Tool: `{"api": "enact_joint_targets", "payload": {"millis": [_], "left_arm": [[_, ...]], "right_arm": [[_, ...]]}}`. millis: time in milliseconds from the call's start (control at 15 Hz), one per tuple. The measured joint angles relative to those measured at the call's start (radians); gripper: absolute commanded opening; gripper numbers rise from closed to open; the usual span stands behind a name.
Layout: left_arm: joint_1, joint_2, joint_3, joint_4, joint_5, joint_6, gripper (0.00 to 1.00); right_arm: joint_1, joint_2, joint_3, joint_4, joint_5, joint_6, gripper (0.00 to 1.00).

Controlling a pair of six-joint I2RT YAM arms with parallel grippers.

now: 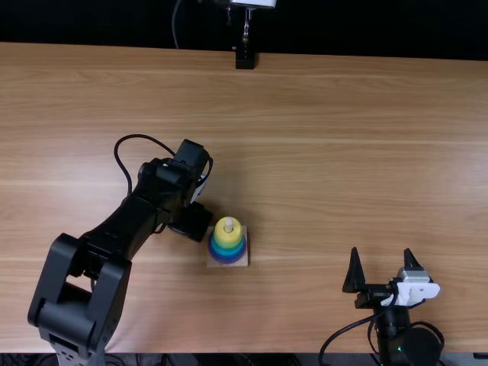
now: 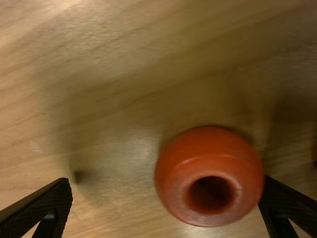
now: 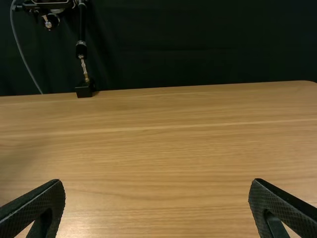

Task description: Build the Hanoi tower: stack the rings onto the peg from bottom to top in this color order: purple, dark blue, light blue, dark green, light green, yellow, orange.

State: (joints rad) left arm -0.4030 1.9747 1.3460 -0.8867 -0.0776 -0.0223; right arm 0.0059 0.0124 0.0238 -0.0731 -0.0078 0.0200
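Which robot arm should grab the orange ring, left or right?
Left, I think. The left gripper is open over the orange ring, close to the tower. The right gripper is farther from the tower.

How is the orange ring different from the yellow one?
The orange ring is off the stack, by the left claw's open fingers, while the yellow ring sits at the top of the stack. The orange ring's hole is empty, but the yellow ring has the peg poking up through it. The orange one is a deep reddish orange, the yellow one pale. Both are round, with a hole in the middle.
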Motion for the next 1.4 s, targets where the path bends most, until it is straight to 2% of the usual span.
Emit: {"api": "enact_joint_targets", "payload": {"millis": [333, 467, 533, 600, 667, 800, 933, 1133, 1333, 1400], "left_arm": [[-0.01, 0.0, 0.0, 0.003, 0.0, 0.0, 1.0], [-0.01, 0.0, 0.0, 0.074, -0.001, 0.0, 1.0], [-0.01, 0.0, 0.0, 0.104, -0.001, 0.0, 0.94], [-0.01, 0.0, 0.0, 0.114, 0.0, -0.001, 0.77], [-0.01, 0.0, 0.0, 0.106, 0.0, 0.0, 0.72], [-0.01, 0.0, 0.0, 0.102, -0.001, -0.001, 0.73], [-0.01, 0.0, 0.0, 0.086, -0.001, 0.0, 0.67], [-0.01, 0.0, 0.0, 0.046, 0.0, 0.0, 0.27], [-0.01, 0.0, 0.0, 0.043, -0.001, -0.001, 0.04], [-0.01, 0.0, 0.0, 0.042, -0.001, -0.001, 0.0]], "right_arm": [[0.0, 0.0, 0.0, 0.0, 0.0, 0.0, 1.0], [0.0, 0.0, 0.0, 0.0, 0.0, 0.0, 1.0], [0.0, 0.0, 0.0, 0.0, 0.0, 0.0, 1.0], [0.0, 0.0, 0.0, 0.0, 0.0, 0.001, 1.0], [0.0, 0.0, 0.0, 0.0, 0.0, 0.0, 1.0], [0.0, 0.0, 0.0, 0.0, 0.0, 0.0, 1.0], [0.0, 0.0, 0.0, 0.0, 0.0, 0.0, 1.0], [0.0, 0.0, 0.0, 0.0, 0.0, 0.0, 1.0], [0.0, 0.0, 0.0, 0.0, 0.0, 0.001, 1.0], [0.0, 0.0, 0.0, 0.0, 0.0, 0.0, 1.0]]}}
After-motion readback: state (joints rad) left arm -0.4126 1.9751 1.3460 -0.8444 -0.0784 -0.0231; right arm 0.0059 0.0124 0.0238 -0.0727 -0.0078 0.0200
